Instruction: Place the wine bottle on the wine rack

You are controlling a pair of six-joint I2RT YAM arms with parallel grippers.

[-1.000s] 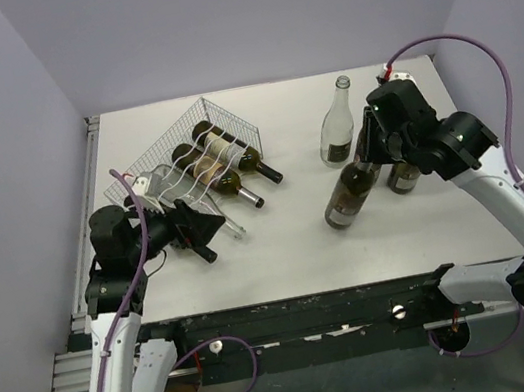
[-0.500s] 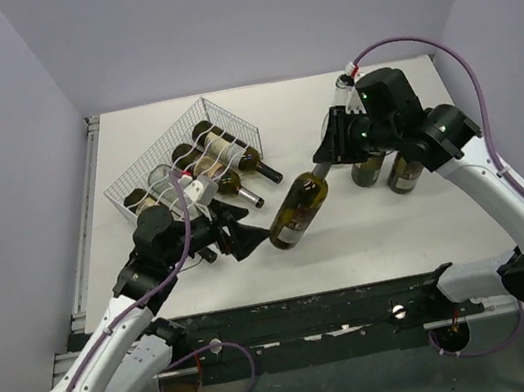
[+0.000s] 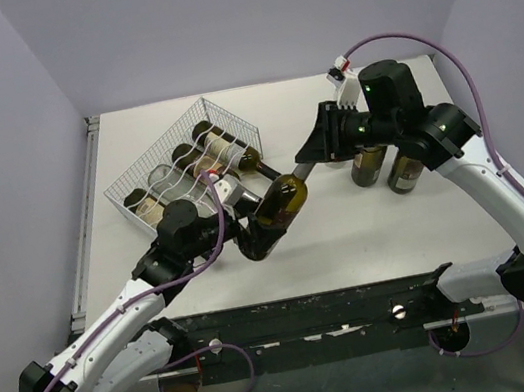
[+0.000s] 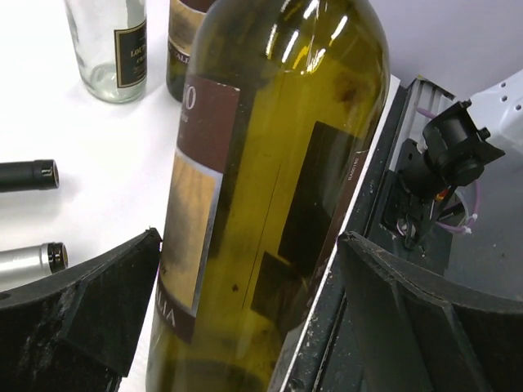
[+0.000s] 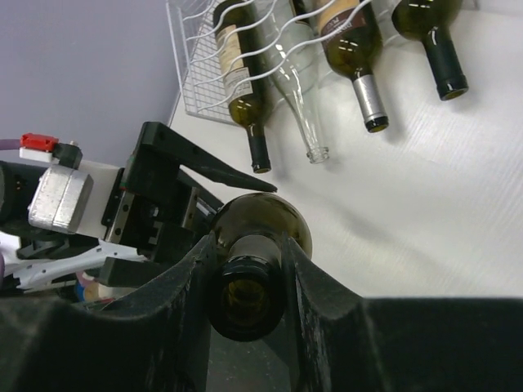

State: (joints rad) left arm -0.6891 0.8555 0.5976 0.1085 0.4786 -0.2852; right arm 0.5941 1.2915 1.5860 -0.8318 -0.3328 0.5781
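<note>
Olive-green glass, the wine bottle (image 3: pixel 279 203) hangs tilted over the table (image 3: pixel 369 228), neck pinched by the right jaws and body between the spread left jaws, apparently for handover toward the nearby wine rack (image 3: pixel 155 147).

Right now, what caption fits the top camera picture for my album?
Right gripper holds the wine bottle by its neck, left gripper straddling its body, near the wine rack.

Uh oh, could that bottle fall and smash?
It could. The right gripper holds the wine bottle only by its neck, tilted in the air, so a slip would drop it. The left gripper flanks its body, but a firm grip isn't visible. Swinging it could also hit the racked bottles on the wine rack.
</note>
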